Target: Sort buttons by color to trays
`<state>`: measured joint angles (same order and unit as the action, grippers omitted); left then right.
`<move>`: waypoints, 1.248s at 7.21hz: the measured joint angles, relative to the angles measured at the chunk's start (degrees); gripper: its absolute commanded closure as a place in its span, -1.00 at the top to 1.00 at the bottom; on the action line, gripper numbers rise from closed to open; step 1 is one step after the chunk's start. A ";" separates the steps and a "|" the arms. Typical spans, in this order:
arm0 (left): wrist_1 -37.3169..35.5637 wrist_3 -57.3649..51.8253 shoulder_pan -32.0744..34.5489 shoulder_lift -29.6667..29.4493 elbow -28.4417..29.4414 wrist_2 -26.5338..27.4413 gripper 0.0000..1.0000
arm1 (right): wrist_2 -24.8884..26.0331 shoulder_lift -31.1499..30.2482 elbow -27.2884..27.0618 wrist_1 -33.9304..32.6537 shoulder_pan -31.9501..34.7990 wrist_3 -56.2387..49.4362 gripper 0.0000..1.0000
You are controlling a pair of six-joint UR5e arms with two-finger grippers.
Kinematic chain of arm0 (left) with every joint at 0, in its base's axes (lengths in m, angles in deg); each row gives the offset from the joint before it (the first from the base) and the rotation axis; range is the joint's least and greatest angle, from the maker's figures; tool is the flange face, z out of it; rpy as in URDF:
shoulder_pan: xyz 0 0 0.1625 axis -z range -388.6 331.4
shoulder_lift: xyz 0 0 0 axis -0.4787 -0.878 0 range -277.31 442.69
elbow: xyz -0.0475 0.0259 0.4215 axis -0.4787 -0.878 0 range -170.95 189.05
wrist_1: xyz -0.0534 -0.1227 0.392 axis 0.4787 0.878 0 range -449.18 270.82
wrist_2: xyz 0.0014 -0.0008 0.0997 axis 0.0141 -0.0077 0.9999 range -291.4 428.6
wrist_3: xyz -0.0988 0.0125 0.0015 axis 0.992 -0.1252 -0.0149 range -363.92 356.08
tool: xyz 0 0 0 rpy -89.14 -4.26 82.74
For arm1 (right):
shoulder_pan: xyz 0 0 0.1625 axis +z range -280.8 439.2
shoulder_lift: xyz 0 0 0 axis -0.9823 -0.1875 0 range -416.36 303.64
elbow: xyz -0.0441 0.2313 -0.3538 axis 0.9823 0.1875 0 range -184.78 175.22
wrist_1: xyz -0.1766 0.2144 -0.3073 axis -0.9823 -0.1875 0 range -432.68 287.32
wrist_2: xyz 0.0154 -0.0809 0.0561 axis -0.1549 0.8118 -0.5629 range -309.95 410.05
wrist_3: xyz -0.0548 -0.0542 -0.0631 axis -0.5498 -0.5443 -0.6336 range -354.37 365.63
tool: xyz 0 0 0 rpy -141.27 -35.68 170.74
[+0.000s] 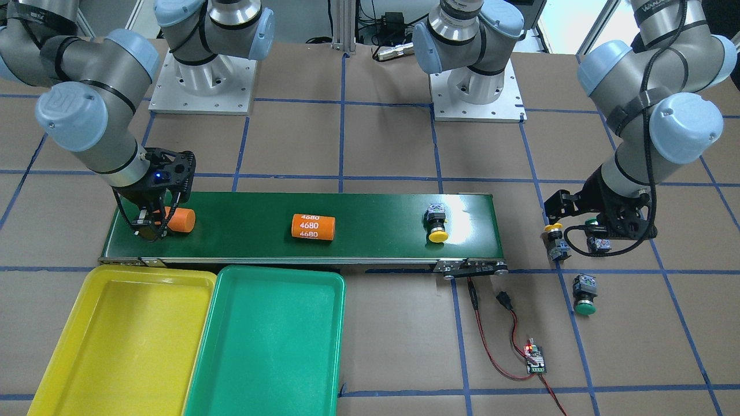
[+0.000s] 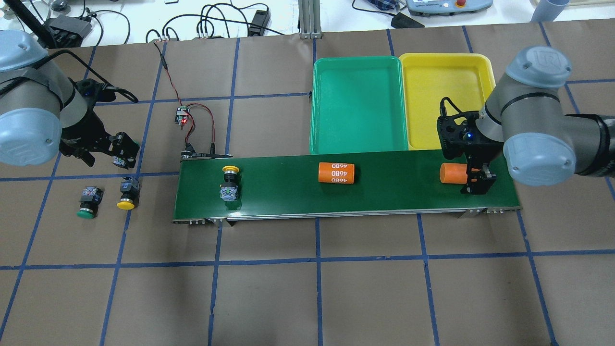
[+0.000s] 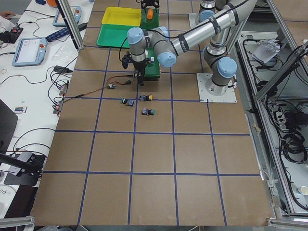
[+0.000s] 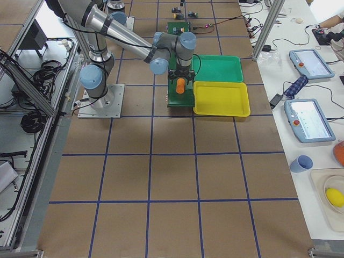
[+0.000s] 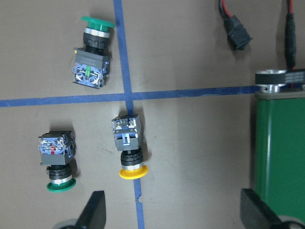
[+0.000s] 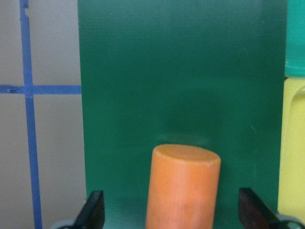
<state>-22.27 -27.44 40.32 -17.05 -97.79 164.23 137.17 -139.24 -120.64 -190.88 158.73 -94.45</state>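
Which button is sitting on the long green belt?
A yellow button is the only one on the belt. The second yellow button and the two green buttons lie on the brown table instead.

a long dark-green conveyor belt [image 1: 376, 231] lay across the brown bench [image 1: 376, 138], which was gridded with blue tape. an orange cylinder marked 4680 [image 1: 313, 226] lay on its side at mid-belt, and a plain orange cylinder [image 1: 184, 219] near one end. past the other end sat a small circuit board [image 1: 535, 359], wired to the belt.
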 measured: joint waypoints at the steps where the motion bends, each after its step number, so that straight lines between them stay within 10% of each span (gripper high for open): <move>1: -1.68 -1.53 -1.45 -1.35 -0.32 -0.05 1.00 | -1.57 0.09 0.12 -0.26 1.01 1.43 1.00; 4: -10.10 -2.38 -2.42 -7.92 -1.75 -2.05 0.95 | -2.16 0.72 0.43 -2.89 5.14 7.37 1.00; 6: -13.15 -2.61 -2.47 -10.96 -3.37 -2.36 -0.77 | -1.73 1.20 0.51 -3.56 5.58 8.12 1.00; 9: -11.45 -2.93 -2.54 -11.64 -3.89 -2.13 -1.00 | -1.49 1.26 0.55 -3.62 5.66 8.27 1.00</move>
<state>-33.72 -30.37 37.78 -28.69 -101.68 162.10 135.69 -137.97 -120.10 -194.50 164.38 -86.19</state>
